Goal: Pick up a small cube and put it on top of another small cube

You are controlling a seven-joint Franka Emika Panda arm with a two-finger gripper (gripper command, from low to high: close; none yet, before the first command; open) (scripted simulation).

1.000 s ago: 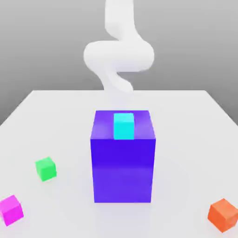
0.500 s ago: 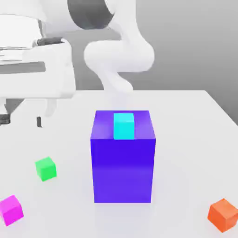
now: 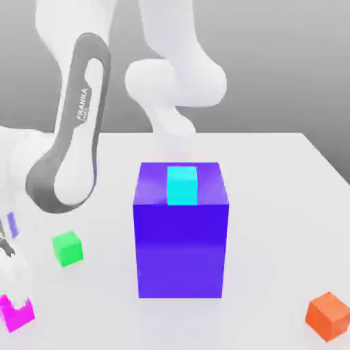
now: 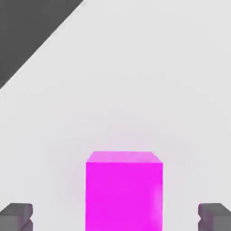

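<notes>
A magenta cube [image 3: 14, 316] lies on the white table [image 3: 273, 205] at the near corner on the exterior view's left. My gripper [image 3: 14, 301] has come down over it, the white arm partly covering the cube. In the hand view the magenta cube [image 4: 124, 191] stands between my gripper's [image 4: 116, 217] grey fingertips [image 4: 17, 217], which are spread wide on either side and not touching it, so the gripper is open. A green cube [image 3: 68, 248] sits a little farther back on that side. An orange cube [image 3: 329, 316] lies near the front on the exterior view's right.
A tall blue block [image 3: 181, 246] stands mid-table with a cyan cube [image 3: 182, 184] on its top. The arm's grey-striped link [image 3: 68, 150] hangs above the table on the exterior view's left. The table's edge runs close to the magenta cube.
The arm has swung in from above and dropped to the exterior view's left, bringing the gripper down around the magenta cube. None of the cubes has moved.
</notes>
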